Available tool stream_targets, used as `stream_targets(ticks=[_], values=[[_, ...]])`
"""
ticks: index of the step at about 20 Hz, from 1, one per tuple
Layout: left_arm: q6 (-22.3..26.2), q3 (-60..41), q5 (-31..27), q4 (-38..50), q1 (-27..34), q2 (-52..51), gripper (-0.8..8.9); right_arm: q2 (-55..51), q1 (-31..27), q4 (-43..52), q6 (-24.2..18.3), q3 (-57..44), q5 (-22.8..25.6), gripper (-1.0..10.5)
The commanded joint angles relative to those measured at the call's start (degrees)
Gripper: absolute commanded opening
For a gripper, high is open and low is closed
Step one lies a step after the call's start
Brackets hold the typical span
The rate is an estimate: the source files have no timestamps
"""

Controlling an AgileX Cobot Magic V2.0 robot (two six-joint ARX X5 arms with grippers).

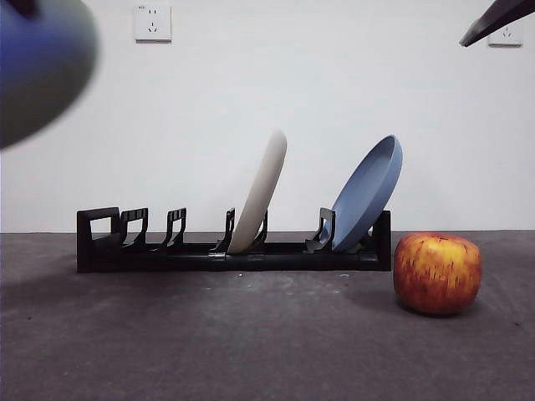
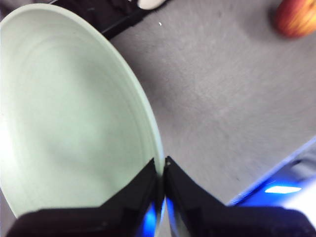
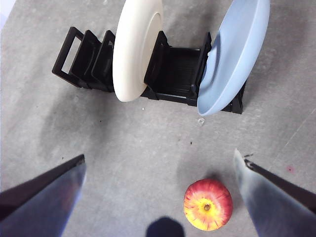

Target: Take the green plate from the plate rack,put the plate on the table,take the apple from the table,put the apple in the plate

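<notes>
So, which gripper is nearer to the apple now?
Right. The right gripper hangs open above the apple. The left gripper is farther off, shut on the green plate's rim, with the apple across the table.

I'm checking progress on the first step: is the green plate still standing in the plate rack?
No: the left gripper holds the green plate by its rim above the table, while the plate rack holds only a cream plate and a blue plate.

My front view shows the green plate (image 1: pixel 38 67) only as a dark blur, cut off at the corner — the left gripper (image 2: pixel 162 170), fingers pinching its rim, only just shows there.
</notes>
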Motion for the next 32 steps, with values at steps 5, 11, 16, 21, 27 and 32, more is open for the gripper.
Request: stream_targets(ticks=[5,11,16,21,27,32], values=[[-0.7,0.04,-19.45,11.04,-20.68,20.22,-0.08,0.07,0.02,-1.05,0.22,0.31,0.04,5.0],[2.05,0.04,-20.52,19.87,-25.33,36.0,-0.08,0.07,0.02,-1.51,0.13,0.31,0.46,5.0],[2.49,0.04,-16.02,24.76,-24.59,41.16,-0.08,0.07,0.02,-1.88,-0.28,0.31,0.48,5.0],[1.29,0.04,-10.73,25.92,-24.04,43.32,-0.08,0.07,0.02,-2.12,-0.44,0.31,0.46,5.0],[1.18,0.02,-3.39,25.64,-22.27,44.37,-0.08,0.07,0.02,-2.8,-0.44,0.31,0.46,5.0],[0.94,0.04,-1.75,24.79,-21.7,44.48,0.08,0.07,0.02,-3.06,-0.44,0.31,0.44,5.0]])
